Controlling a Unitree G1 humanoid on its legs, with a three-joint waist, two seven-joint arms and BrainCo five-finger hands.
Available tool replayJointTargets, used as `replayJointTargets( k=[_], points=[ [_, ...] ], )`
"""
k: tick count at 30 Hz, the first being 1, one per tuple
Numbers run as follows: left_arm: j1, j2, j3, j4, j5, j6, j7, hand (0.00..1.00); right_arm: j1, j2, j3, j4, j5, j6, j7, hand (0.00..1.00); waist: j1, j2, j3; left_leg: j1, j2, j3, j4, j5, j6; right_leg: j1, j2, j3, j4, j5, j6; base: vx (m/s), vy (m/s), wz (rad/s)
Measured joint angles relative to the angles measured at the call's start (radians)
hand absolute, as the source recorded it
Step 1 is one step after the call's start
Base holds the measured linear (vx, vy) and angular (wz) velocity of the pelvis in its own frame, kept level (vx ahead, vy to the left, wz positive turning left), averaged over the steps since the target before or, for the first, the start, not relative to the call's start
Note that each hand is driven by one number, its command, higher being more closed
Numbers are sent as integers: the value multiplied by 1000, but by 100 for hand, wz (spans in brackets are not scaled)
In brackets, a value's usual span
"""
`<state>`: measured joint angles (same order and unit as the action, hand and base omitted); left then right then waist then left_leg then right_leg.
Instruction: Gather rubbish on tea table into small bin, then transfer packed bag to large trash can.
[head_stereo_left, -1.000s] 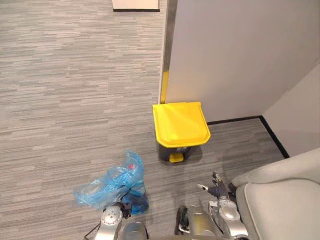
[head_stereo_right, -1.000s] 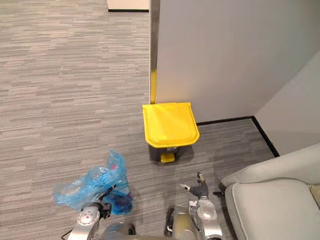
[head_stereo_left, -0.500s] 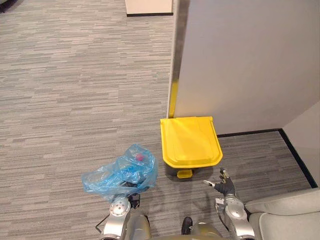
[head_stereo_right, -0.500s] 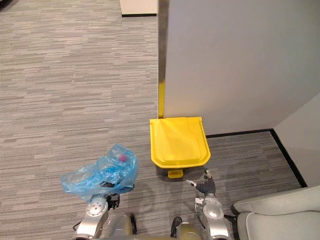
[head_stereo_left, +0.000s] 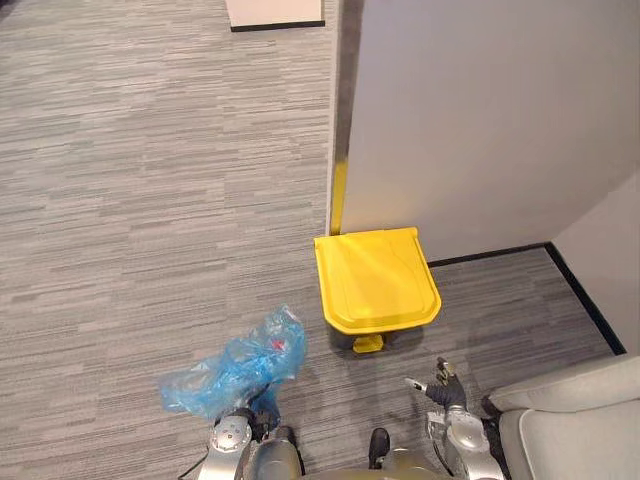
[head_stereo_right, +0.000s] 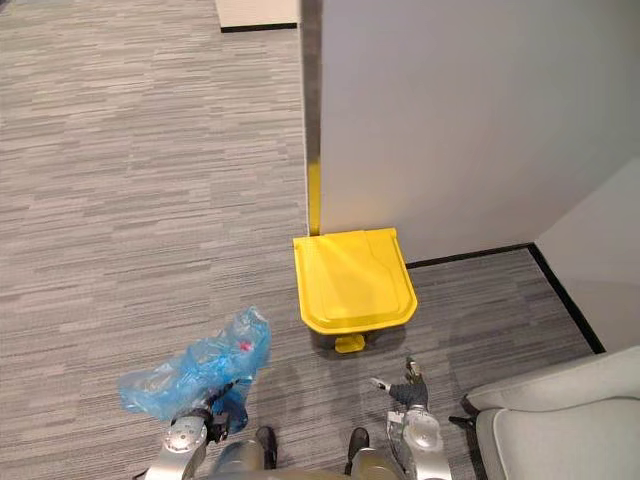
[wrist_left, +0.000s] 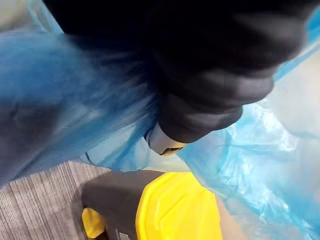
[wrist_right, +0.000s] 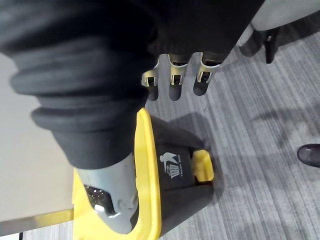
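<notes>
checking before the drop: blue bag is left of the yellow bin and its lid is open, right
Not quite: the lid is shut, as the left eye view shows. The bag is left of the bin.

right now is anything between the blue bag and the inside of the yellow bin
Yes: the yellow lid of the trash can is shut over its opening. The blue bag hangs by the left hand, left of the can; the pedal sits at its front base.
</notes>
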<state>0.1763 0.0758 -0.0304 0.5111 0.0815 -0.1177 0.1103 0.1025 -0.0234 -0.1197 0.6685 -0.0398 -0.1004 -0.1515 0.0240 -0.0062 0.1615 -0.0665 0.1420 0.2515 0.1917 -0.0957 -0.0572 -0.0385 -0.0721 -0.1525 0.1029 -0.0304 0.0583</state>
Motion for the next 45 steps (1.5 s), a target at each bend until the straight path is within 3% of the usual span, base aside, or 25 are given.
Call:
replayJointTargets(
  k=[13,19,22,25,27,29,32,33,35,36,38,39,41,45],
  points=[
    [3,8,49,1,0,0,7,100,-26,-27,1,15,-12,1,-17,0,-5,-7,-9,4,-5,55,0,-13,8,-31,1,77,-36,38,11,-30,14,-17],
    [24,7,78,-3,0,0,7,100,-54,-52,1,14,-13,1,-21,0,-4,3,-12,-48,16,62,145,-122,20,-53,7,128,-24,43,30,28,80,-29],
    [41,4,73,-40,-1,1,6,100,-49,-51,-2,12,-12,1,-21,0,-6,8,-3,-75,36,63,262,-205,36,-116,-1,133,162,-39,48,26,120,-9],
    [48,5,54,-86,-1,3,3,100,-14,-36,-22,-27,-12,9,-21,0,-9,17,36,-4,30,51,299,-266,72,-214,-43,80,482,-107,48,48,116,7],
    [47,11,39,-119,-1,3,4,100,13,-20,-30,-74,-12,15,-22,0,-5,14,47,22,28,35,342,-312,81,-264,-65,25,486,-136,35,88,25,24],
    [21,24,24,-122,-1,3,4,100,12,-18,-32,-110,-10,17,-25,0,-6,6,51,23,30,18,391,-354,83,-342,-70,-46,304,-86,48,189,-33,43],
    [-4,17,20,-120,0,3,7,100,10,-21,-31,-125,-9,21,-30,0,-6,2,62,30,29,-9,473,-417,47,-354,-71,-131,152,-34,49,220,-91,44],
    [-14,7,20,-112,0,4,15,100,1,-31,-36,-126,-9,23,-31,0,-4,8,68,54,37,-30,495,-451,26,-347,-64,-123,181,12,35,396,-141,25],
    [-34,-4,-1,-111,0,3,25,100,-9,-31,-60,-158,-6,23,-43,0,1,46,89,74,56,-35,469,-458,13,-357,-52,-124,231,8,38,384,-136,17],
    [-51,-6,-12,-112,0,3,24,100,-6,-22,-80,-188,0,24,-44,0,2,46,94,92,51,-42,434,-456,8,-381,-54,-112,289,7,34,258,-118,23],
    [-51,-11,-12,-112,0,3,24,100,11,-17,-97,-205,1,30,-44,0,2,48,95,149,59,-56,405,-466,-10,-389,-55,-106,404,-54,10,356,-149,17],
    [-51,-5,-19,-114,1,3,24,100,37,-2,-121,-236,2,31,-46,0,-1,45,95,189,66,-68,398,-472,-20,-390,-57,-105,495,-127,12,385,-142,16],
    [-51,-3,-20,-118,1,3,24,100,56,4,-128,-261,11,32,-48,0,-5,38,87,202,72,-100,397,-471,-21,-403,-66,-117,560,-184,12,276,-113,6],
    [-73,-5,-31,-121,0,4,23,100,39,23,-137,-264,32,32,-43,0,-6,39,87,193,109,-102,363,-433,-64,-426,-17,-125,557,-197,12,174,-127,-12]
  ],
)
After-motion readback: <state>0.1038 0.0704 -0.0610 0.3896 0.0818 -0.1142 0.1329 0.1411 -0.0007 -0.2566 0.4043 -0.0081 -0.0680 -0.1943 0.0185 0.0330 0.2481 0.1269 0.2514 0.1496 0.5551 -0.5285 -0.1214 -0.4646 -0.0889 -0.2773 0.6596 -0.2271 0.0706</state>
